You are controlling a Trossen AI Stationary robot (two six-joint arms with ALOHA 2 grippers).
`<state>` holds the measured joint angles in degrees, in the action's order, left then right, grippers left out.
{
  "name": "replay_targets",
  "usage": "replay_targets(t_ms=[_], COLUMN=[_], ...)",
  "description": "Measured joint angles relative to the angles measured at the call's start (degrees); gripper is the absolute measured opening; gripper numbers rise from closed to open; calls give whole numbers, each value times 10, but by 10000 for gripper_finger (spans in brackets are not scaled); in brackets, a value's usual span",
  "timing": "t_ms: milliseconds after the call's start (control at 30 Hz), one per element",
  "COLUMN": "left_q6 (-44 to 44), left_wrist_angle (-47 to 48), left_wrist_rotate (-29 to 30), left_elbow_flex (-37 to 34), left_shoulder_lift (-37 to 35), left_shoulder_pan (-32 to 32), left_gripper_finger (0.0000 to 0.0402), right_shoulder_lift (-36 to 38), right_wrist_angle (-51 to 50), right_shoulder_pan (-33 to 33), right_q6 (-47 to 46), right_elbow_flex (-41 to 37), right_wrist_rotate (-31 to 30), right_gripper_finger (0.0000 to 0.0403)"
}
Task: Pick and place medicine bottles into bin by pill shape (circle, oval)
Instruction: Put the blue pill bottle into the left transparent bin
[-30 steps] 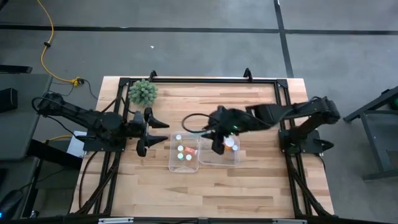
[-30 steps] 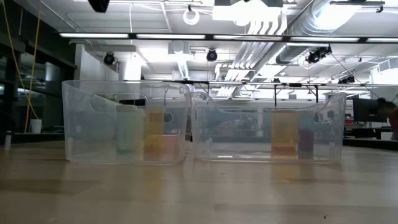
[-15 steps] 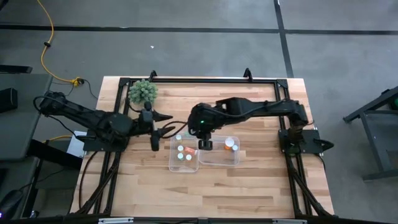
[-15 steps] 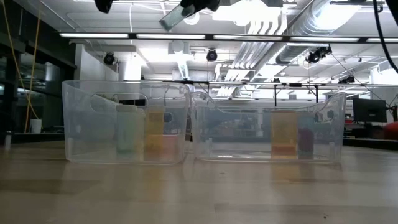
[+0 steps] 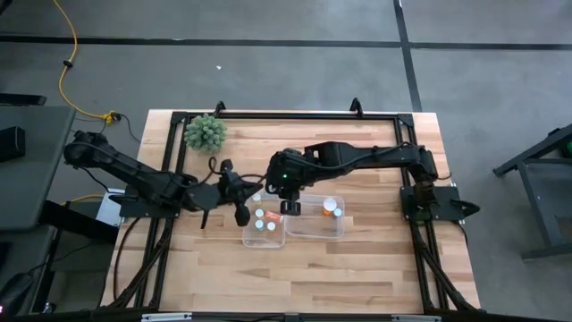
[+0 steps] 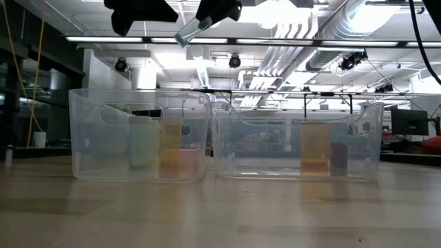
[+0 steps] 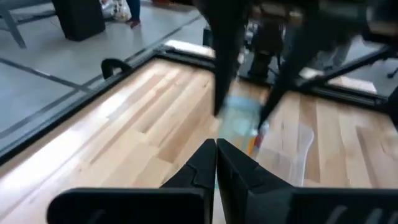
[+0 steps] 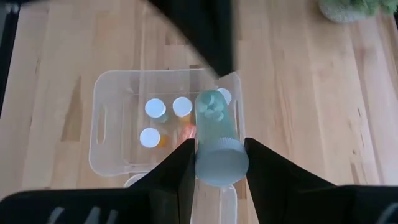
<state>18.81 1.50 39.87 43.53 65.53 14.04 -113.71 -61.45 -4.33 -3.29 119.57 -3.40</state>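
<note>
Two clear bins stand side by side mid-table, the left bin (image 5: 264, 234) and the right bin (image 5: 315, 231). Several white-capped medicine bottles (image 8: 163, 118) stand in the left bin, and two more (image 5: 332, 208) stand in the right one. My right gripper (image 5: 288, 206) hangs high over the left bin's right edge, shut on a pale green bottle (image 8: 216, 134) with pills showing inside. My left gripper (image 5: 239, 213) is shut on nothing, beside the left bin's left edge and well above the table (image 7: 216, 155). My right gripper pinches the pale green bottle between its two fingers (image 8: 180, 168) at the bottle's sides near the cap end (image 8: 221, 163). The fingers point down, and the bottle lies along them with its cap toward the wrist. It hangs tilted (image 6: 189, 31), clear of the bins.
A fuzzy green plant ball (image 5: 206, 132) sits at the table's far left. A black frame (image 5: 295, 114) runs around the far edge and the sides. Bare wood (image 5: 295, 277) lies on the near side of the bins.
My right gripper has carried the pale green bottle toward the table's left, from above the right bin to above the left bin's right edge. My left gripper has gone toward the table's right, up to the left bin, and has shut on nothing.
</note>
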Motion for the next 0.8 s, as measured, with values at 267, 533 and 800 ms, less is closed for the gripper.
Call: replay_targets(t_ms=[267,533,800], left_q6=[36,38,29], left_wrist_angle=[0,3,2], left_wrist_rotate=[-7,19,16], left_elbow_flex=[0,0,0], left_shoulder_lift=[29,30,27], left_shoulder_pan=[0,0,-7], left_gripper_finger=[0,0,0], right_shoulder_lift=[0,0,0], right_wrist_angle=[26,0,32], right_shoulder_pan=[11,10,10], right_q6=[-23,-27,-27], right_elbow_flex=[0,-1,-1], right_wrist_rotate=[4,9,10], right_gripper_finger=[106,106,106])
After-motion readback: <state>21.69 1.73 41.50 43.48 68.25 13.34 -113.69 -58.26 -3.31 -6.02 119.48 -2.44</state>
